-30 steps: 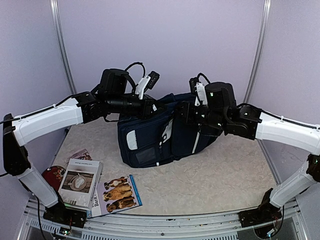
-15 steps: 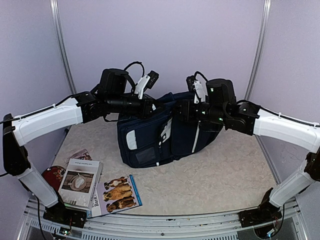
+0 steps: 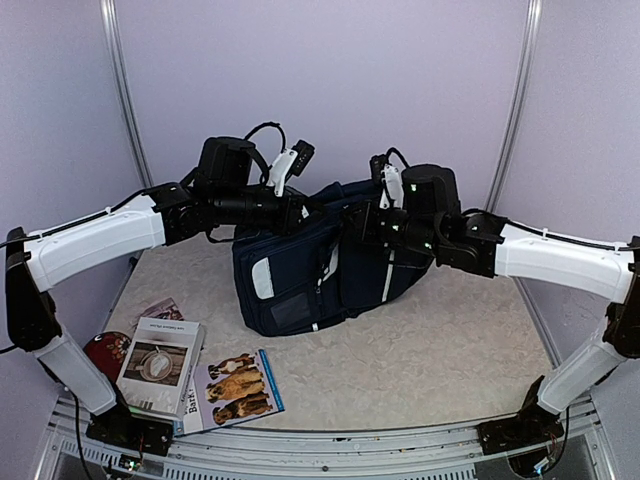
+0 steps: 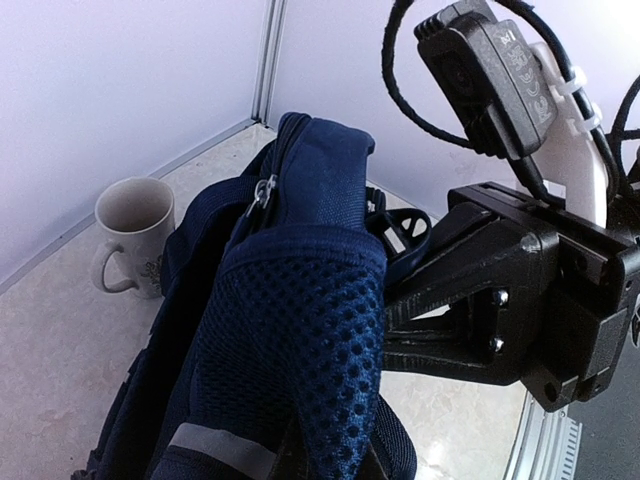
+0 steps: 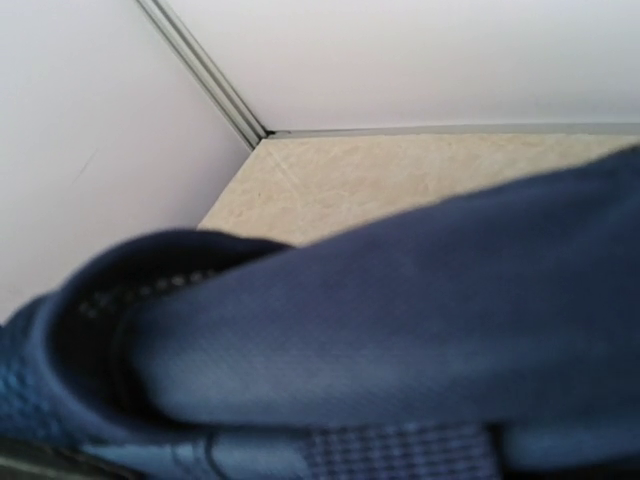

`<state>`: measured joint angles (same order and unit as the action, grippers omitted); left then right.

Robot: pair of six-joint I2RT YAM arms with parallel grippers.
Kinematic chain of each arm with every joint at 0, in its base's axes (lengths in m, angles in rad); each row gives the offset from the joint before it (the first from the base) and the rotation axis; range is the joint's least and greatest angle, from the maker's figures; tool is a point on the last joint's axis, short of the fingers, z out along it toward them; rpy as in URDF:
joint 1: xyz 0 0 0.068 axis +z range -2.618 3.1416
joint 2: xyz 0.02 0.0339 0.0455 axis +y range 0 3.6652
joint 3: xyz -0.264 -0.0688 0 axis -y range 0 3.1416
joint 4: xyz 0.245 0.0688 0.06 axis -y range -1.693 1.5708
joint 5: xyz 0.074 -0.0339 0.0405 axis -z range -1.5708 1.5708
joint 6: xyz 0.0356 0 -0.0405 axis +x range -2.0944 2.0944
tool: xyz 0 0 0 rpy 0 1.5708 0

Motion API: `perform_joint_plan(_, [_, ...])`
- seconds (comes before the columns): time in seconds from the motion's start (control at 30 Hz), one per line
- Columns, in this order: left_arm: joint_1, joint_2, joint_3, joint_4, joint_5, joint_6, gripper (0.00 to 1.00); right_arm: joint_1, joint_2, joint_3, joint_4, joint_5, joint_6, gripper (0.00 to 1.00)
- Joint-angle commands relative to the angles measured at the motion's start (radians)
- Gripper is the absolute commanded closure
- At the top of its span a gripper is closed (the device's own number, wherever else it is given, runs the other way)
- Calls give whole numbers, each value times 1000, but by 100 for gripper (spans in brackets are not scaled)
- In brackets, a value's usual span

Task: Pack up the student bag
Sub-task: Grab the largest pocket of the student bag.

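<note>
And there the student bag [image 3: 310,285] stood upright toward the far edge of the worktop [image 3: 450,350], about midway across, with both arms up at its top. The left gripper [image 3: 308,212] was pinched shut on the padded mesh panel at the bag's upper left. The right gripper [image 3: 350,218] was closed down just beside it on the top rim; navy cloth filled its wrist view, so by my read it had fabric too, though its fingers were hidden. This looked like the opening step, with the books [image 3: 165,365] lying at the near left corner and a mug [image 4: 135,235] behind the bag. The next move called for drawing the two grips apart to spread the mouth, gently, or the bag could tip
</note>
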<state>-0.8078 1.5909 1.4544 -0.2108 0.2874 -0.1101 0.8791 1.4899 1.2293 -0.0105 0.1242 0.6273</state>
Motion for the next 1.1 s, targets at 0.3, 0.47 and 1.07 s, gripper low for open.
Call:
perform_joint_plan(0.3, [-7, -45, 23, 82, 119, 39, 100, -110, -46, 1, -181, -165, -235, 100])
perform_joint_plan(0.47, [-5, -39, 16, 92, 120, 35, 100, -110, -2, -4, -131, -232, -219, 100])
perform_joint_plan(1.07, [-10, -35, 14, 93, 148, 33, 100, -17, 97, 18, -26, -31, -71, 70])
